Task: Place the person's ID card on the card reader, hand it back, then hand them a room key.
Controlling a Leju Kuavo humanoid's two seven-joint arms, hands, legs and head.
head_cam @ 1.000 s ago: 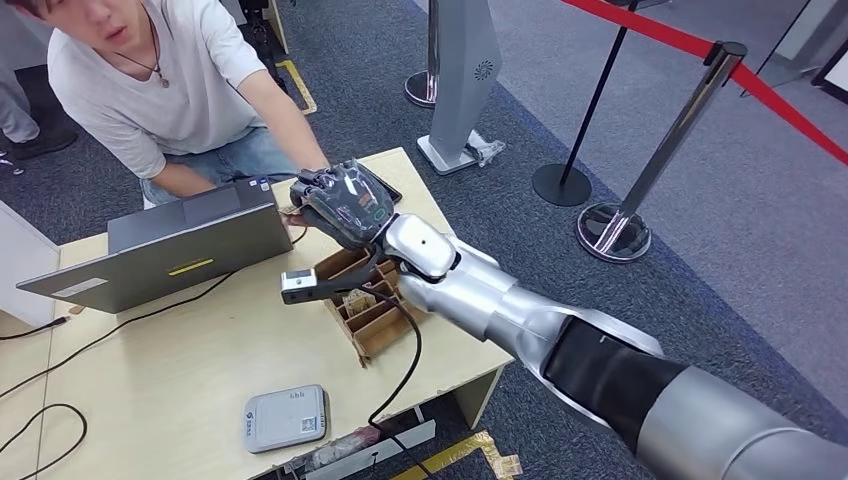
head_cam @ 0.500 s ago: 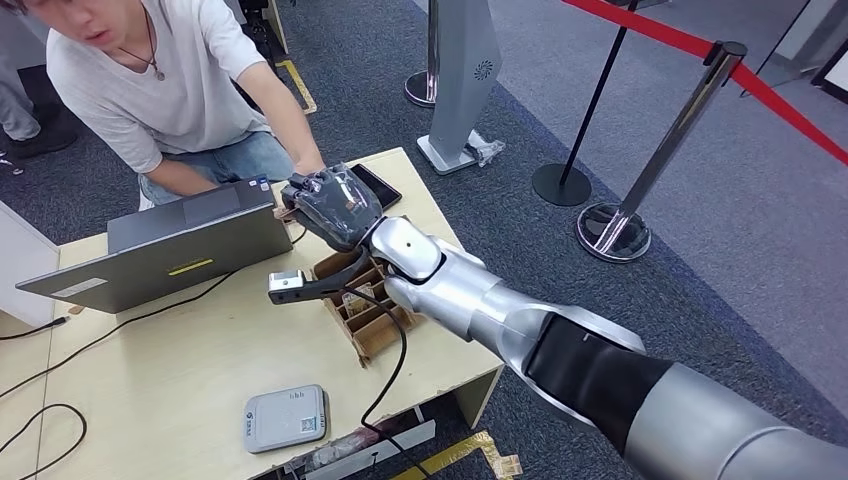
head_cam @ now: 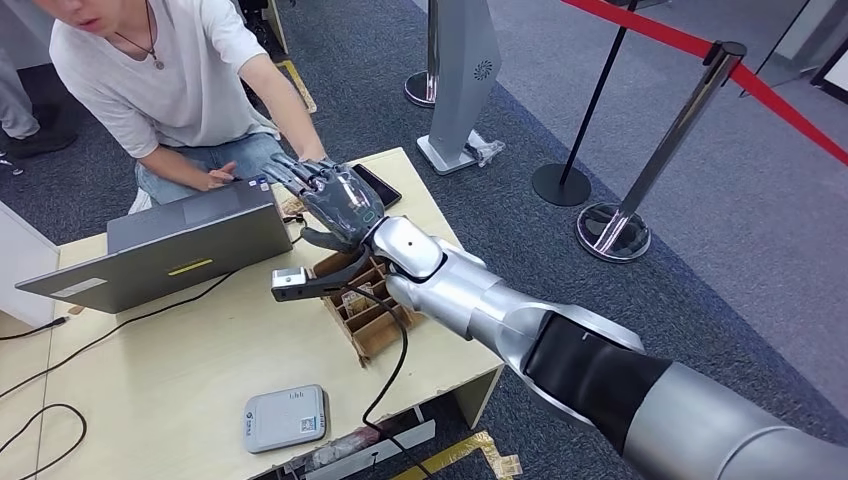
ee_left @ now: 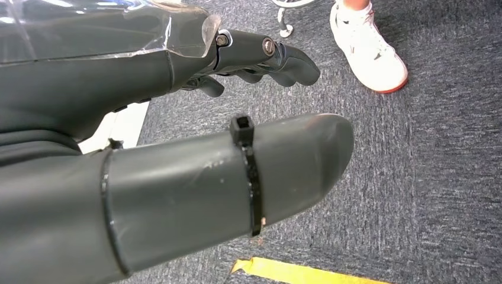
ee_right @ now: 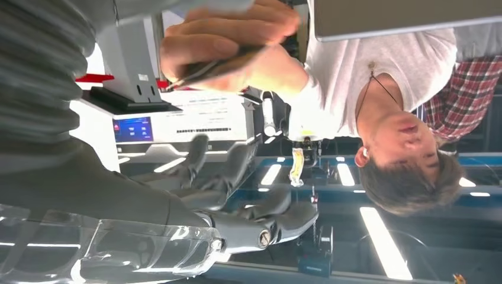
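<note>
Fingers of the right hand (head_cam: 335, 200) are spread wide, holding nothing, while the person's hand (ee_right: 228, 44) pinches the card (ee_right: 207, 68).

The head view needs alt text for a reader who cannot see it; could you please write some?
The robot's right hand, fingers spread and holding nothing, reaches across a wooden table toward a person in a white shirt. A laptop, a cardboard organiser and a grey card reader sit on the table.
</note>
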